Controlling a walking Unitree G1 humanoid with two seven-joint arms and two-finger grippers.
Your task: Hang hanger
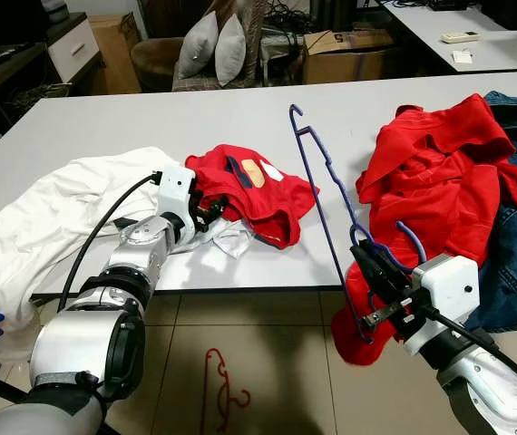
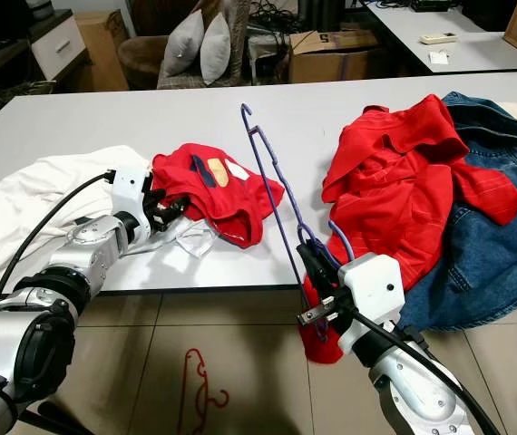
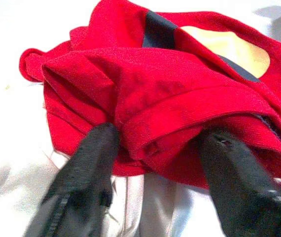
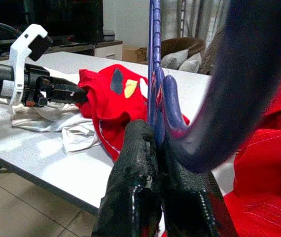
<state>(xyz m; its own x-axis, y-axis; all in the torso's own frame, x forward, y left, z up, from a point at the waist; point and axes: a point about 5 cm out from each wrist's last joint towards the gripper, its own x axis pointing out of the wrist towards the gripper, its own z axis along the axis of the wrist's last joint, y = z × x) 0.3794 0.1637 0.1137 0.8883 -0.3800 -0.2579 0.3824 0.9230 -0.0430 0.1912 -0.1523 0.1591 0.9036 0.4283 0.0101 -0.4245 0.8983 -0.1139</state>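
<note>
Blue plastic hanger [image 1: 326,195] stands upright off the table edge, pinched in the right gripper [image 1: 378,288] for dressing; the left gripper [image 3: 162,148], fingers parted, straddles the small red printed shirt's [image 1: 254,186] hem.

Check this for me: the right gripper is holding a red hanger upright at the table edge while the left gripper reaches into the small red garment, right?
Not quite: the hanger clamped in the right gripper is blue, not red, as the left eye view shows. The rest holds: it stands upright at the table edge, and the left gripper reaches into the small red garment.
</note>
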